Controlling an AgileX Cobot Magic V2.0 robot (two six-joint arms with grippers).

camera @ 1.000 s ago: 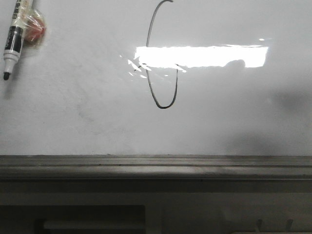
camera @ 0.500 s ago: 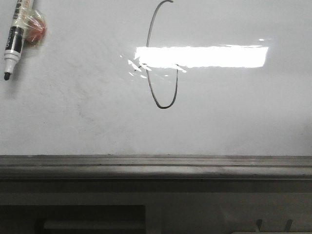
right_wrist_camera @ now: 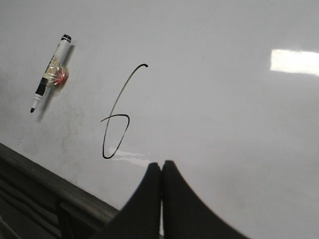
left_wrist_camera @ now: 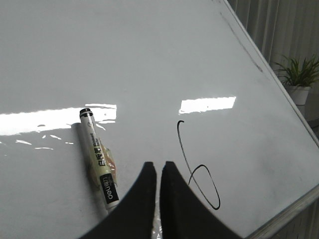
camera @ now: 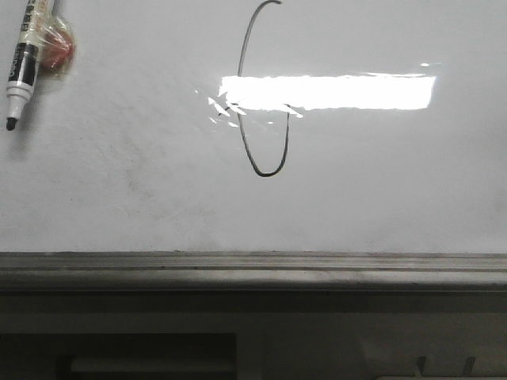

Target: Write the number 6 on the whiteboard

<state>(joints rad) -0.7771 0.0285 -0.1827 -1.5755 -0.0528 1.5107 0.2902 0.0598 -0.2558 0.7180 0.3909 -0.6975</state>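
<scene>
The whiteboard (camera: pixel 380 198) is glossy white with a bright rectangular glare. The number 6 (camera: pixel 268 173) is a thin dark line at its middle, with a hooked top and a slim loop at the bottom. No gripper shows in the front view. In the left wrist view my left gripper (left_wrist_camera: pixel 158 167) is shut and empty above the board, between the number 6 (left_wrist_camera: pixel 184 159) and a marker (left_wrist_camera: pixel 97 159). In the right wrist view my right gripper (right_wrist_camera: pixel 161 164) is shut and empty, apart from the number 6 (right_wrist_camera: pixel 107 158).
The uncapped marker (camera: pixel 22 63), with a reddish lump taped to it, lies on the board at the far left, and also shows in the right wrist view (right_wrist_camera: pixel 50 74). A grey ledge (camera: pixel 253 269) runs along the board's near edge. A potted plant (left_wrist_camera: pixel 299 79) stands beyond the board.
A dark shadow on the right part of the board, cutting into the glare one second ago, has gone. The number 6 and the marker have not moved.
</scene>
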